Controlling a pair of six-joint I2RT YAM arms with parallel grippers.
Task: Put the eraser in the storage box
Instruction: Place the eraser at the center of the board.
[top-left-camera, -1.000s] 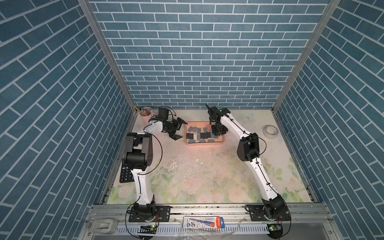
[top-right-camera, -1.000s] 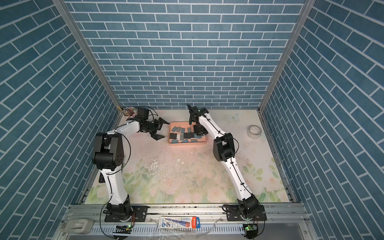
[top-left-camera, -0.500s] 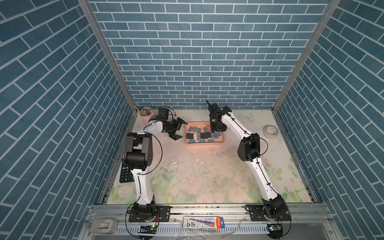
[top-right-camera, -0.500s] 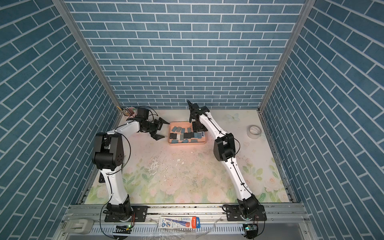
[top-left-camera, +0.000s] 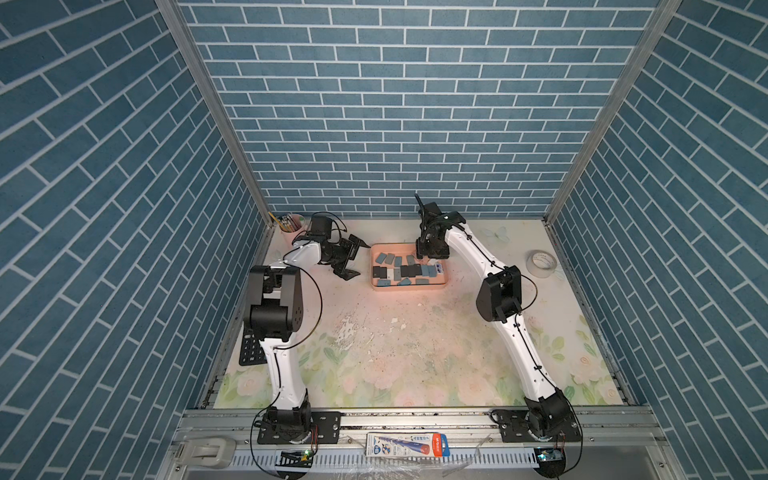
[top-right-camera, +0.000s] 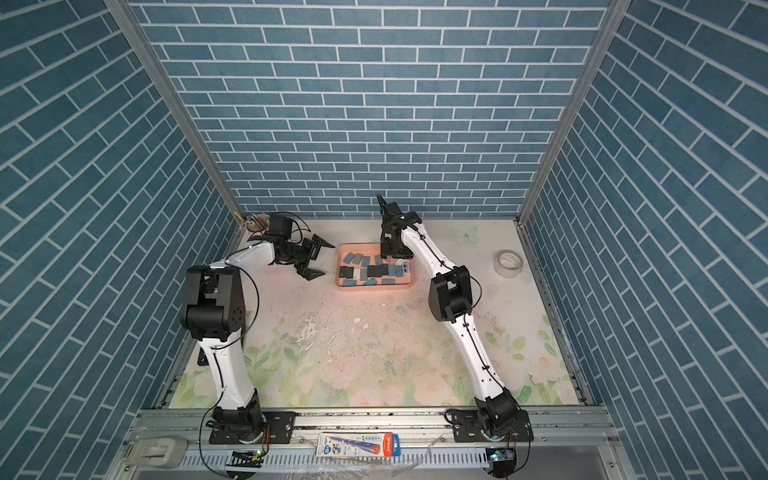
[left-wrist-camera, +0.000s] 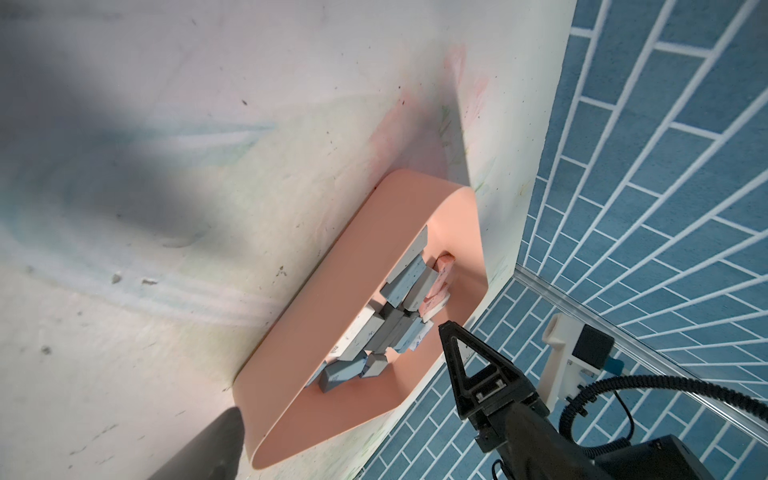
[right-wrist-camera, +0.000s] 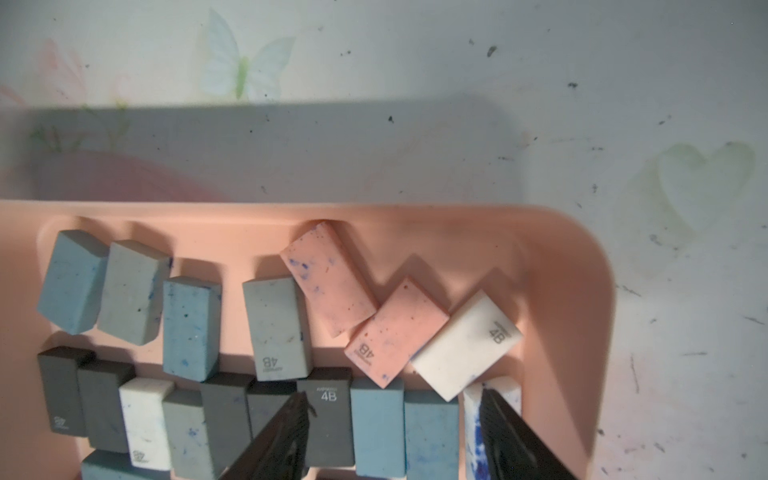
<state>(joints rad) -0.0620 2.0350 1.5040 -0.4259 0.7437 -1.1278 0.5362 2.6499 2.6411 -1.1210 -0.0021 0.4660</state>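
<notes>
The right tool (right-wrist-camera: 395, 440) hangs with jaws apart and empty over the box (right-wrist-camera: 590, 291), where the erasers (right-wrist-camera: 376, 424) lie packed flat; the left tool (top-left-camera: 363, 260) gapes wide beside it. They look like light, grippy rubber blocks, slightly yielding; I'd pinch one across its narrow sides, clear of its neighbours.

Pale pink pencil cup (top-left-camera: 292, 224), pencils inside, stood in far left corner. Tape roll (top-left-camera: 541, 262) lay flat near right wall, well apart from cup. Black calculator (top-left-camera: 250, 352) lay at left edge. Floral table mat (top-left-camera: 415, 365) was scuffed, with white flecks (top-left-camera: 353, 330) mid-table. Blister pack (top-left-camera: 407, 444) lay on front rail.
</notes>
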